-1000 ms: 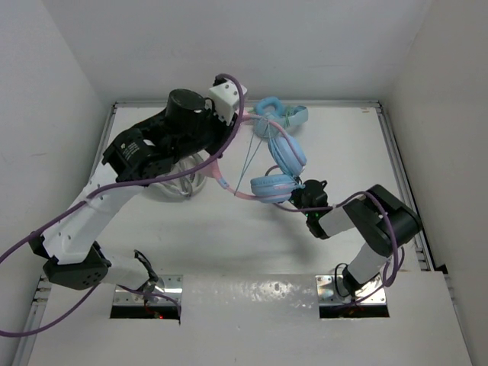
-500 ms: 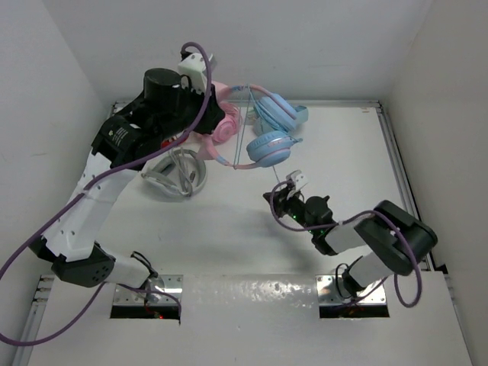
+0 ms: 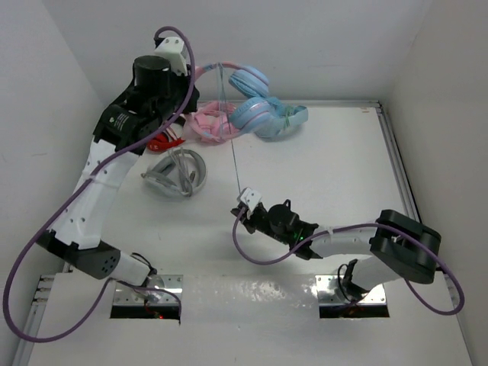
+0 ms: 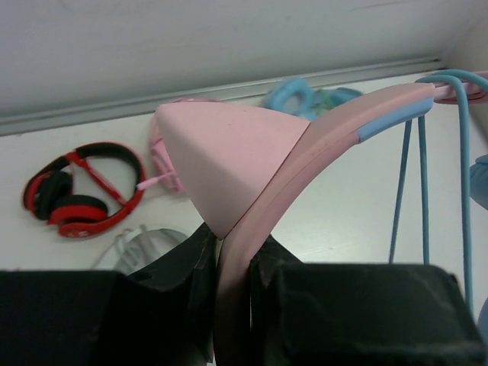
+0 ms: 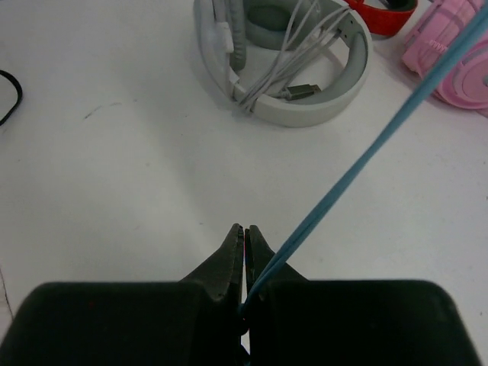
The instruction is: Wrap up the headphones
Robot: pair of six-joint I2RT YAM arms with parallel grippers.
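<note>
Left claw (image 4: 232,245) grips headphones (image 3: 249,79) at smooth pink band (image 4: 335,131) — right claw (image 5: 244,233) pinches thin teal cable (image 5: 366,156).

Bright, even light; soft shadows

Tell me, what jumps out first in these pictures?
The left hand holds pink-and-blue headphones aloft by the headband above the table's back left. Their thin teal cable runs taut down to the right hand, pinched shut on it near the table's middle.

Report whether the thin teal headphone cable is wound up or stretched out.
Stretched out: the thin teal cable runs straight from the pink-banded blue-cupped headphones to the shut right end effector.
</note>
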